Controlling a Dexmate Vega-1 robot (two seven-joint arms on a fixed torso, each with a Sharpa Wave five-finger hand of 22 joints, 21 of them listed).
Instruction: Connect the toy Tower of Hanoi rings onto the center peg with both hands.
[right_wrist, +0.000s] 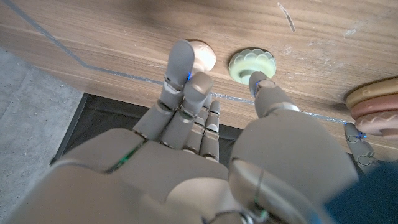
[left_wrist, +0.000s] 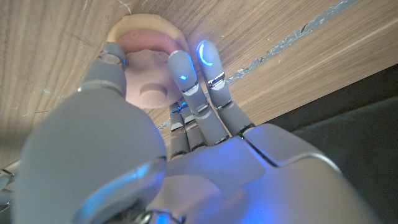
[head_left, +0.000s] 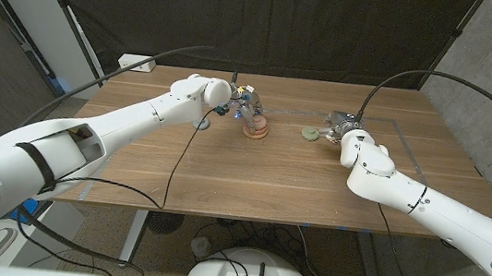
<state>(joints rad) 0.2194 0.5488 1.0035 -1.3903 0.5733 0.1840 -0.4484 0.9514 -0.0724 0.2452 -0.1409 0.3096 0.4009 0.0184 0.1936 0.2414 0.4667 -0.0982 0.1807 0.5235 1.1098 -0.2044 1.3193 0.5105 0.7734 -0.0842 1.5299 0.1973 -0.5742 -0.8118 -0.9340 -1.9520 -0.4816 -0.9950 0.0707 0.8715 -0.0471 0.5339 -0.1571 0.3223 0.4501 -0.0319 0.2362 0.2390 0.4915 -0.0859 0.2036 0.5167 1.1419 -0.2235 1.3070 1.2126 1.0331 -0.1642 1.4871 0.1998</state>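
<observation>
Honestly, the risk is a fumbled pickup. The right hand holds nothing, fingers apart, thumb tip touching the green ring lying flat on the counter; it could just skid away. The left hand is at the ring stack, whether gripping I can't tell, and could nudge it.

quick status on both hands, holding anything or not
Left hand: fingers on the pink ring stack; whether it grips cannot be told.
Right hand: open, thumb near the green ring, holding nothing.
</observation>
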